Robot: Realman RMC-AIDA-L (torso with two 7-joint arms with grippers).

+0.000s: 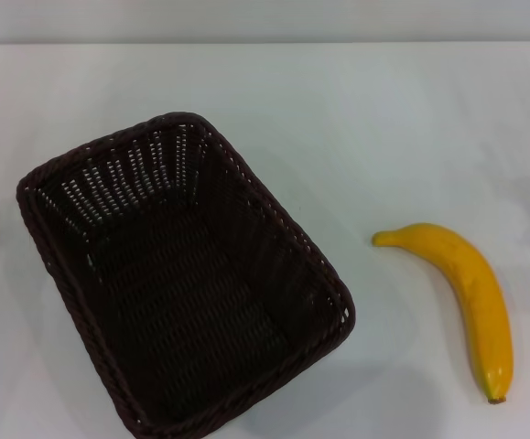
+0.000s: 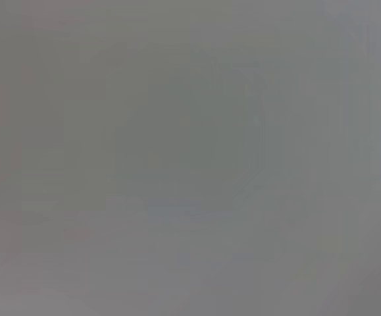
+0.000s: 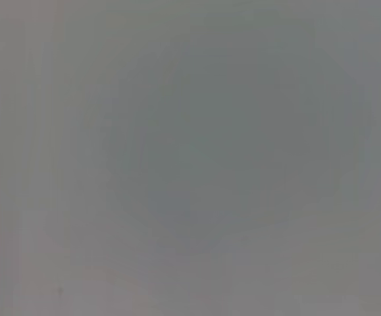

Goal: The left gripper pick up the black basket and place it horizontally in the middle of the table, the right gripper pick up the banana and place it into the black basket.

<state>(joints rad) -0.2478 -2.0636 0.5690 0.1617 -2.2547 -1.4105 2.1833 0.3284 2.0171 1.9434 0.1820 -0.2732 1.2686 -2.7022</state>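
Observation:
The black basket (image 1: 184, 283), dark woven wicker with a braided rim, stands open side up on the white table (image 1: 383, 119), left of centre and turned at an angle; it holds nothing. The banana (image 1: 470, 297) lies on the table to the right of the basket, apart from it, its brown tip toward the near edge. Neither gripper shows in the head view. Both wrist views show only a plain grey field with no object or fingers.
The far edge of the table (image 1: 265, 43) runs across the top of the head view, with a pale wall behind it. Bare white tabletop lies between the basket and the banana and behind both.

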